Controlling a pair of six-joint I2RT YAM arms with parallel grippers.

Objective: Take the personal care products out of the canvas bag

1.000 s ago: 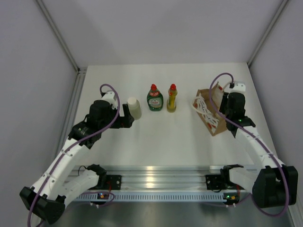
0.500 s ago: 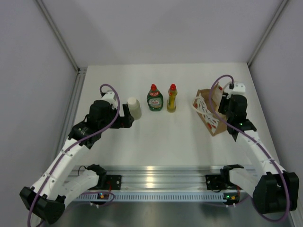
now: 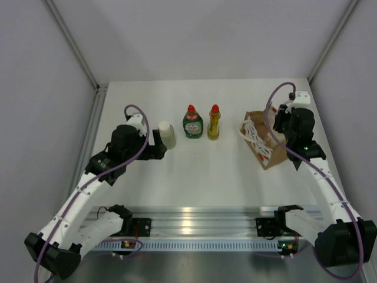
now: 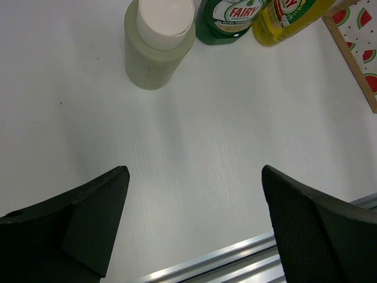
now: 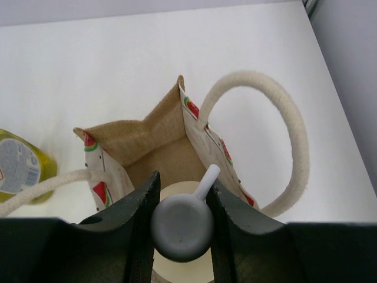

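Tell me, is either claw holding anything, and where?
The right gripper grips the pump bottle by its pump head, at the canvas bag; the left gripper holds nothing.

Top view high; wrist views close, sharing yellow bottle [image 5: 23, 168].

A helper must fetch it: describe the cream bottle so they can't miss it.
On the table, three bottles stand in a row left of the bag. The cream bottle is leftmost, nearest the left gripper: a cylinder with a white lid, unlike the red-capped green bottle and yellow bottle.
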